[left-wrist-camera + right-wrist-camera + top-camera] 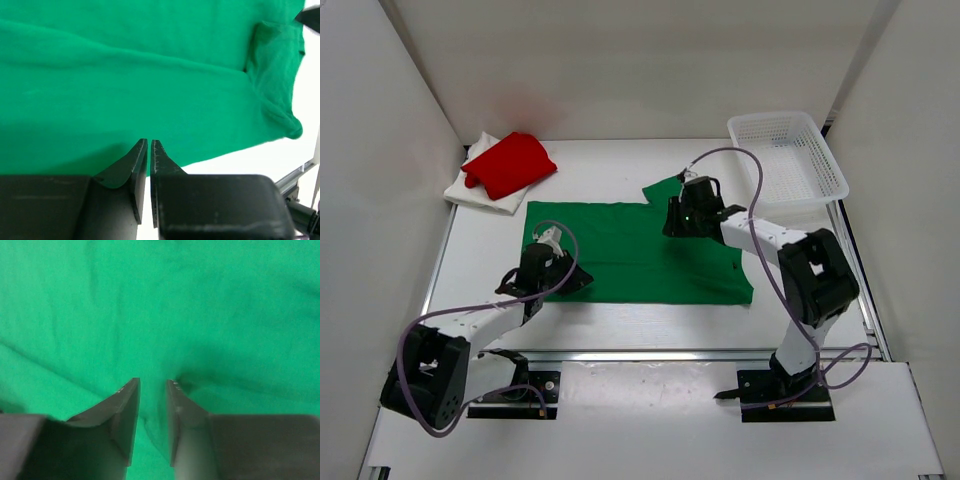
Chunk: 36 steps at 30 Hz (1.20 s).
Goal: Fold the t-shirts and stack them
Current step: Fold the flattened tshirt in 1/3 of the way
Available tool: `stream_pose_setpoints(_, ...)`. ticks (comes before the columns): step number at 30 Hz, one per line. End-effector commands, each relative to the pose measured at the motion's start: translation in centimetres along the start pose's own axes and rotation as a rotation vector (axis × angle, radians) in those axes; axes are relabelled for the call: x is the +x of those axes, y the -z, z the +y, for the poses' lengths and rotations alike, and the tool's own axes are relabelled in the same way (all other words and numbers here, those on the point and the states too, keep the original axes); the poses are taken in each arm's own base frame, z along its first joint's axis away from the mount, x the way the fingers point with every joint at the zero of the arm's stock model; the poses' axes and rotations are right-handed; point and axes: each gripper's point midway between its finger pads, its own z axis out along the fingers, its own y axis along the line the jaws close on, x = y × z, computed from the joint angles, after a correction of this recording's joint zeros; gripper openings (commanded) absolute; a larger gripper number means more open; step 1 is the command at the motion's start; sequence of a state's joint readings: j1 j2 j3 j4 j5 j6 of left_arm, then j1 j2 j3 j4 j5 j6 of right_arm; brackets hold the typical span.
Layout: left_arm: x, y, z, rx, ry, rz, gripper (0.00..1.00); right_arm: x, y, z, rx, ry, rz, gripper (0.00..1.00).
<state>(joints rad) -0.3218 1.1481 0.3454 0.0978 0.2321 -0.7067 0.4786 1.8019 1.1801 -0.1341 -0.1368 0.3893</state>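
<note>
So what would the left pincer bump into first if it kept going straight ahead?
The green t-shirt. The left pincer is tipped toward its near edge, probably almost touching, though depth is unclear.

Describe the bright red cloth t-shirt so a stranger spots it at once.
Find the far left corner of the white table. A folded white cloth t-shirt lies there, the bright red cloth t-shirt heaped on it. It alone is red, and lies clear of the spread green cloth t-shirt.

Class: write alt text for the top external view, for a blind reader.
A green t-shirt lies spread flat, the left gripper over its near-left part, the right gripper by its far sleeve. Far left, a red t-shirt sits on a white t-shirt.
</note>
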Motion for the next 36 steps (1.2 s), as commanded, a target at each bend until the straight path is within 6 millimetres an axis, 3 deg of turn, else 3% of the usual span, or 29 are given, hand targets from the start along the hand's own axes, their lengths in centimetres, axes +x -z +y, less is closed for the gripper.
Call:
stream_pose_setpoints(1, -1.4, -0.2, -3.0, 0.049, -0.054, -0.039, 0.19, 1.3, 3.4, -0.7, 0.044, 0.042, -0.027, 0.24)
stream_pose_setpoints(4, -0.4, -1.2, -4.1, 0.049, -0.089, 0.0, 0.18, 4.4, 5.7, -1.7, 0.02, -0.007, -0.035, 0.02)
stream_pose_setpoints(5, -0.4, -1.6, -3.8, 0.031, -0.097, 0.006, 0.18, 6.2, 6.3, -2.1, 0.023, -0.004, -0.016, 0.0)
stream_pose_setpoints(7, 0.0, -2.1, -3.3, 0.001, -0.113, 0.026, 0.18, 8.4, 7.0, -2.7, 0.031, -0.019, 0.007, 0.0)
stream_pose_setpoints(10, 1.2, -2.8, -1.6, -0.058, -0.123, 0.087, 0.17, 11.5, 7.5, -5.6, 0.104, -0.059, 0.049, 0.0)
stream_pose_setpoints(15, 5.1, -2.3, 0.9, -0.1, -0.095, 0.215, 0.15, 16.5, 9.2, -7.2, 0.128, -0.112, 0.119, 0.0)
stream_pose_setpoints(19, 8.0, -0.6, 2.0, -0.106, -0.076, 0.298, 0.16, 19.0, 10.7, -7.1, 0.117, -0.146, 0.149, 0.0)
stream_pose_setpoints(23, 8.8, 0.9, 2.1, -0.1, -0.063, 0.3, 0.18, 17.7, 11.7, -6.2, 0.082, -0.155, 0.121, 0.0)
stream_pose_setpoints(24, 7.8, 1.0, 1.1, -0.072, -0.068, 0.274, 0.18, 15.9, 11.9, -5.5, 0.058, -0.141, 0.084, 0.0)
stream_pose_setpoints(26, 3.2, 0.9, -2.0, -0.013, -0.098, 0.164, 0.2, 12.7, 12.2, -4.6, 0.038, -0.118, 0.025, 0.02)
stream_pose_setpoints(27, 2.1, 0.8, -2.5, -0.012, -0.114, 0.136, 0.2, 11.4, 12.3, -4.5, 0.035, -0.117, -0.006, 0.02)
stream_pose_setpoints(29, -3.1, 0.4, -4.8, 0.012, -0.109, 0.04, 0.19, 8.2, 11.7, -4.1, 0.01, -0.108, -0.058, 0.02)
stream_pose_setpoints(32, -9.0, -0.5, -5.5, 0.017, -0.071, -0.081, 0.19, 6.2, 9.8, -4.1, 0.029, -0.085, -0.045, 0.0)
stream_pose_setpoints(34, -12.2, -1.1, -4.7, -0.009, -0.039, -0.139, 0.17, 5.6, 8.8, -3.6, 0.017, -0.069, -0.044, 0.0)
stream_pose_setpoints(36, -15.4, -2.3, -1.1, -0.104, 0.044, -0.173, 0.13, 4.5, 7.9, -2.8, -0.018, -0.073, -0.038, 0.0)
